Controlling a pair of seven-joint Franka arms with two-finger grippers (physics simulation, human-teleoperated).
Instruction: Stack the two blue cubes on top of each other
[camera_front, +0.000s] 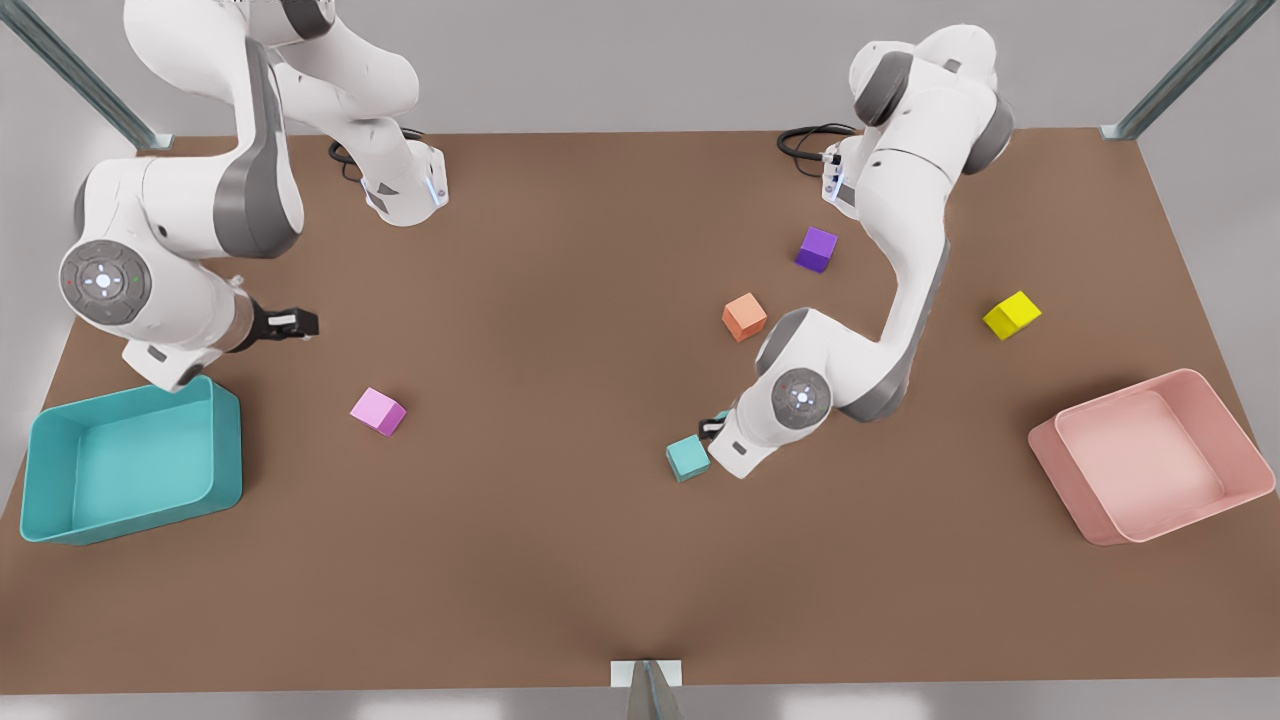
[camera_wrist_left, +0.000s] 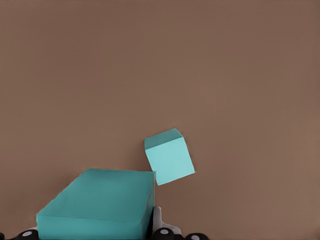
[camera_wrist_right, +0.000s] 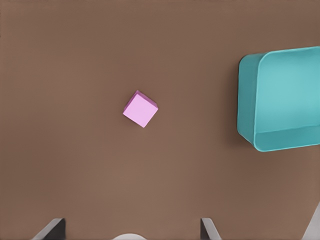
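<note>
Gripping 1 small matte teal cube (camera_wrist_left: 95, 205), left gripper (camera_front: 714, 428) hovers beside second teal cube (camera_front: 688, 458) resting on brown table (camera_front: 560, 540). Right gripper (camera_front: 290, 322), fingers spread, waits above pink cube (camera_wrist_right: 140, 108), near teal bin (camera_front: 60, 500).

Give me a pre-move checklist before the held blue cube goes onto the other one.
1. Grip: left gripper shut on the held blue cube: ok.
2. The target blue cube rests on the table, top bare: ok.
3. The held blue cube centred over the target blue cube: not ok, it is off to one side.
4. Height enough to clear the target's top: cannot tell.
5. The right gripper is open, waiting far off by the teal bin: ok.
</note>
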